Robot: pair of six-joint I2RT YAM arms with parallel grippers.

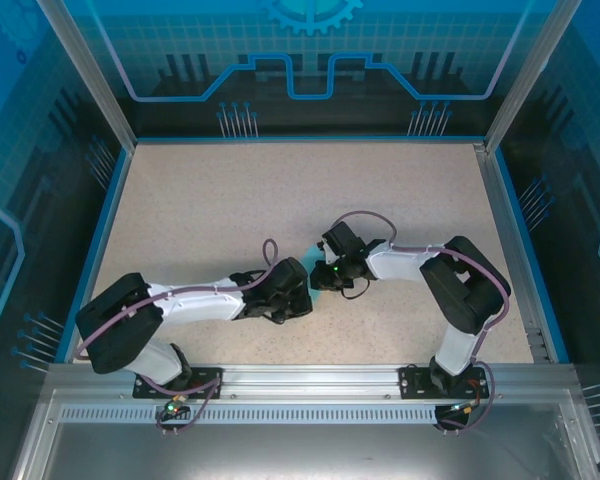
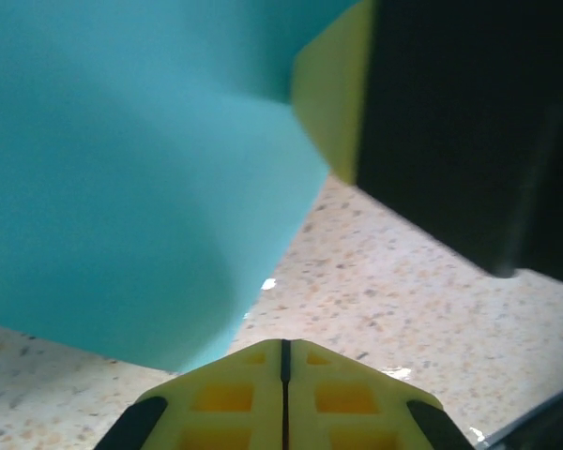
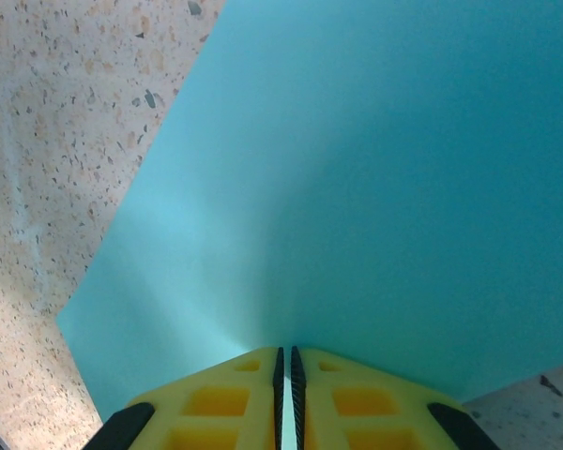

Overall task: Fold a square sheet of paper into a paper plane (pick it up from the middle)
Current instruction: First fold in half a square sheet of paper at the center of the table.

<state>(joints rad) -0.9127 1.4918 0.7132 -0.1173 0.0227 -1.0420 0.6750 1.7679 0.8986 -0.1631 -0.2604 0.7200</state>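
The square sheet of paper (image 3: 357, 187) is bowing up near the middle of the table (image 1: 230, 200), the right gripper (image 3: 284, 366) pinching it at 6 o'clock of the right wrist view — so the left gripper (image 2: 284, 375), closed on nothing with the sheet at its 11 o'clock, ought to be opening before reaching in.

We see a speckled beige desk (image 1: 230, 200), edged in blue, its surface faintly glossy in the wrist views. A metal rail (image 1: 310, 378) runs across its near edge. Near the middle is the light cyan square sheet of paper (image 1: 325, 281); whether its lower edge touches the desk, we cannot tell.
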